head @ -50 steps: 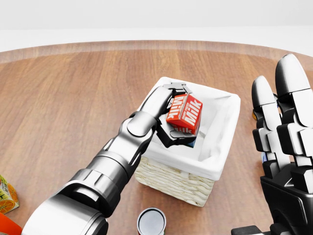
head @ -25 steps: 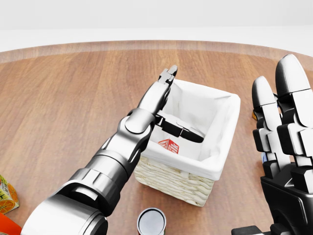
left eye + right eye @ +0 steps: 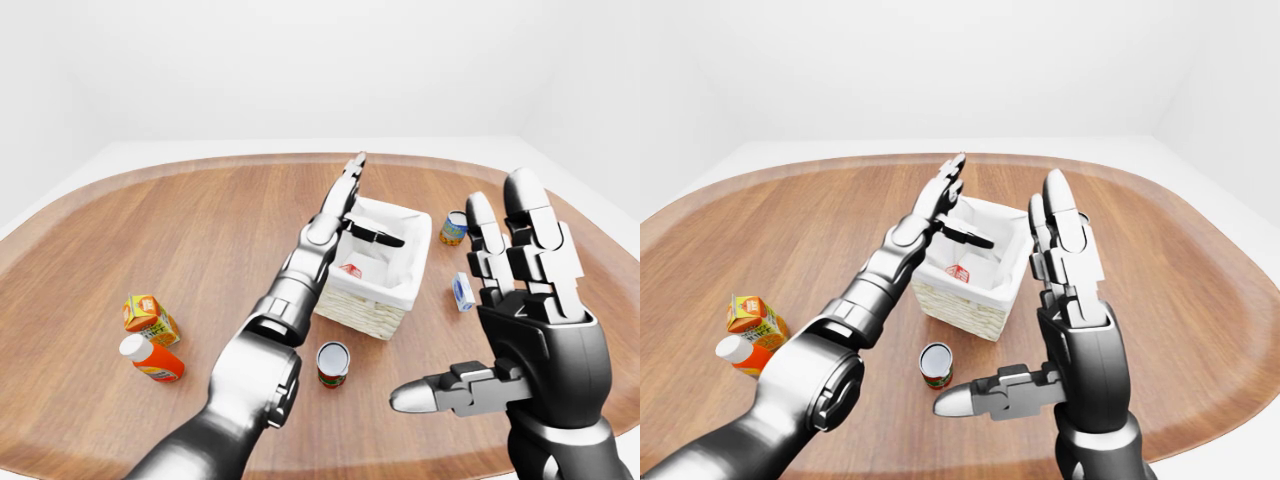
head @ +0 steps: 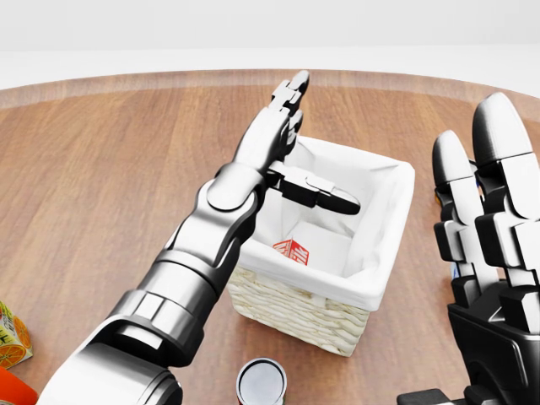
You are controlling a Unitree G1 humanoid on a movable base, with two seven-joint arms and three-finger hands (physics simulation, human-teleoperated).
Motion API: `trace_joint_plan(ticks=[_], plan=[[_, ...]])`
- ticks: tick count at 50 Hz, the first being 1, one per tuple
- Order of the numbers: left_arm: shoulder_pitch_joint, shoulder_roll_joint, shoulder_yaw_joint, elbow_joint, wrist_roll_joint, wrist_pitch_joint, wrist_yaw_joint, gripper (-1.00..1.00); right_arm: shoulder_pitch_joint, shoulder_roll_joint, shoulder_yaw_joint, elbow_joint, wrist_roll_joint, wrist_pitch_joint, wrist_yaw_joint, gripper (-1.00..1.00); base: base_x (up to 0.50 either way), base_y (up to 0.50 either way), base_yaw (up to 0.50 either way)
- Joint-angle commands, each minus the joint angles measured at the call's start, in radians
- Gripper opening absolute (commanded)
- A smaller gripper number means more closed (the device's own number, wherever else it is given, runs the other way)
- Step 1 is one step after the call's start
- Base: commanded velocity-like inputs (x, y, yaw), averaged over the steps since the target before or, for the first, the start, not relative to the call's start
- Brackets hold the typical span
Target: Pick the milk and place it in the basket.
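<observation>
Red-and-white, the milk carton [image 4: 291, 251] lies down inside the cloth-lined wicker basket [image 4: 384, 291], resting on the liner floor toward the basket's left side in the head view, with only its upper face and corner showing above the near rim. It sits directly below the left hand [image 4: 291, 139] and well apart from it; nothing of the hand touches it. So few of its faces show that I cannot tell which way its long axis runs.

That left hand is released: its two long fingers [image 4: 291, 94] point up and away over the basket's far-left corner, and the thumb [image 4: 325, 192] juts out to the right across the basket's opening, with empty air between them. The forearm slopes up from the lower left of the head view and crosses the basket's left rim.

As I judge it, the placing is done and the coming move is a withdrawal up and back to the left; the thumb over the opening is the part most likely to brush the liner.

Well to the right of the basket, the right hand [image 3: 525, 300] stands upright with fingers spread and thumb out, holding nothing, farther from the carton than the left.
</observation>
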State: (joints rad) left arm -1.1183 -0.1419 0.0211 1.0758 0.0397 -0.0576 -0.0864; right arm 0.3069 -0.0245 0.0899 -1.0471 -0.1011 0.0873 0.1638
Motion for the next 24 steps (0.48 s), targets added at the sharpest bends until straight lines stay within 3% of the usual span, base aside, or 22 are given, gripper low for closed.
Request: trace_joint_plan(ticks=[1,4,16,24], plan=[[0.09,-0.006,-0.042,-0.265,-0.068,0.102,-0.008,1.0,-0.003,0.001,-0.005,0.0,0.002,0.0,0.0,1.0,0.0,0.0,0.0],[0.126,-0.008,-0.051,-0.354,-0.081,0.145,-0.003,1.0,-0.001,0.0,-0.004,0.0,0.003,0.0,0.001,1.0,0.0,0.0,0.0],[0.309,-0.043,-0.099,-0.831,-0.138,0.145,0.032,1.0,-0.001,0.0,-0.004,0.0,0.0,0.0,0.0,1.0,0.0,0.0,0.0],[0.35,-0.017,-0.086,-0.975,-0.21,0.145,0.044,1.0,0.003,0.0,-0.003,0.0,-0.001,0.0,0.001,1.0,0.0,0.0,0.0]])
